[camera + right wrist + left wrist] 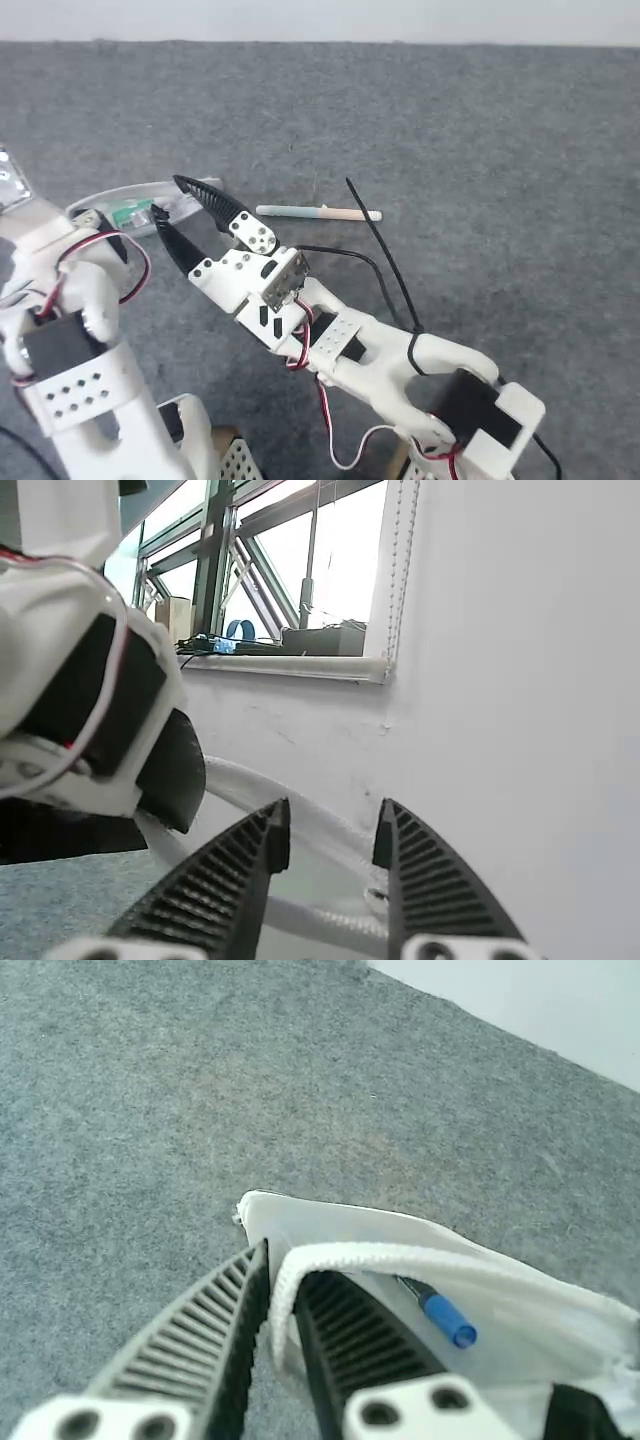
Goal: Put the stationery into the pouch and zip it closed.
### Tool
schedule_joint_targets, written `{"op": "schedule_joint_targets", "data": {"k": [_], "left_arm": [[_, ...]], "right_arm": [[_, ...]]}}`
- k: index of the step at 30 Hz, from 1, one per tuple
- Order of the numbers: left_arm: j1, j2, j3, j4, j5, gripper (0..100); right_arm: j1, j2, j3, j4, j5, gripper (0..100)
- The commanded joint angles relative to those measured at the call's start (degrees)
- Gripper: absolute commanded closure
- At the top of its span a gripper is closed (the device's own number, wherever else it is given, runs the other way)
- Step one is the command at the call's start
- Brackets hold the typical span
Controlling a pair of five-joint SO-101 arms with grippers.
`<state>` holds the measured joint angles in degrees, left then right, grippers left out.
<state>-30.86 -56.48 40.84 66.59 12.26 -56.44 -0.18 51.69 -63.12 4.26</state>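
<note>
The white see-through pouch [150, 203] lies at the left of the grey mat, with a green item inside. In the left wrist view my left gripper [280, 1295] is shut on the pouch's zipper rim [400, 1256], holding the mouth up; a blue pen [441, 1316] lies inside. My right gripper [165, 196] stands open at the pouch's mouth, its black fingers [212, 202] spread with nothing between them. The right wrist view has that gripper [328, 840] open just in front of the white pouch rim [300, 815]. A pale pen [318, 212] lies loose on the mat, right of the pouch.
A black cable [385, 255] loops off the right arm over the mat near the loose pen. The left arm's body [80, 690] sits close beside the right gripper. Bare grey mat [480, 150] stretches to the back and right.
</note>
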Motion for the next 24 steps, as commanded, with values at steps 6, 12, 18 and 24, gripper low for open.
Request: {"op": "schedule_joint_targets", "data": {"k": [6, 12, 18, 24], "left_arm": [[0.26, 0.00, -0.04, -2.37, 0.62, 99], [0.26, 0.00, -0.04, -2.37, 0.62, 99], [0.26, 0.00, -0.04, -2.37, 0.62, 99], [0.26, 0.00, 0.04, -2.37, 0.53, 99]], "right_arm": [[1.54, -3.21, 0.70, -0.75, 0.53, 87.6], [2.15, -14.29, 5.89, 4.00, 0.35, 87.6], [4.00, -25.45, 6.77, 22.55, -0.62, 87.6], [8.75, -33.80, 4.84, 38.20, -9.05, 87.6]]}}
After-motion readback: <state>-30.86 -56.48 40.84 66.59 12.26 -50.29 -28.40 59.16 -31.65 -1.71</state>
